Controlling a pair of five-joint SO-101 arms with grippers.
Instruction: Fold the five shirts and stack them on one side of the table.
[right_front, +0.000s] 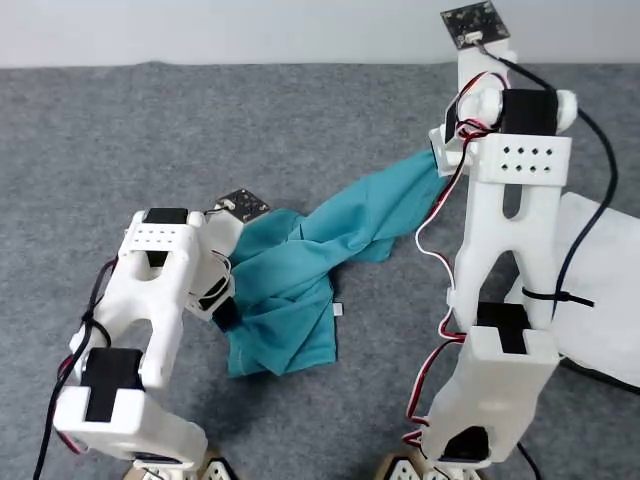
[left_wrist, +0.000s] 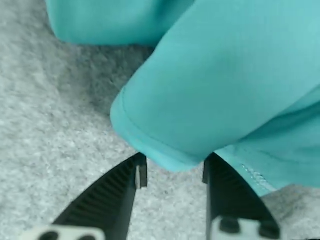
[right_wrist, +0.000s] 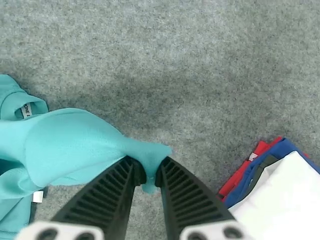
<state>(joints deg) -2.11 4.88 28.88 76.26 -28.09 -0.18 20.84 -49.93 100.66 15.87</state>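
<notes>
teal shirt (right_front: 300, 270) lies crumpled in the centre of the high view on the grey felt table cover (right_front: 150, 130). one end is stretched up toward the upper right of the frame. right gripper (right_wrist: 150, 175) pinches that raised end, with the fingers pressed onto a tuft of teal cloth held off the felt. left gripper (left_wrist: 175, 172), lower left in the high view, is spread, one finger on each side of a rolled hem fold, not clamping it. at the right edge of the high view lies a folded white shirt (right_front: 600, 270). the right wrist view shows it on top of a blue shirt (right_wrist: 260, 170) and a red shirt (right_wrist: 249, 164).
</notes>
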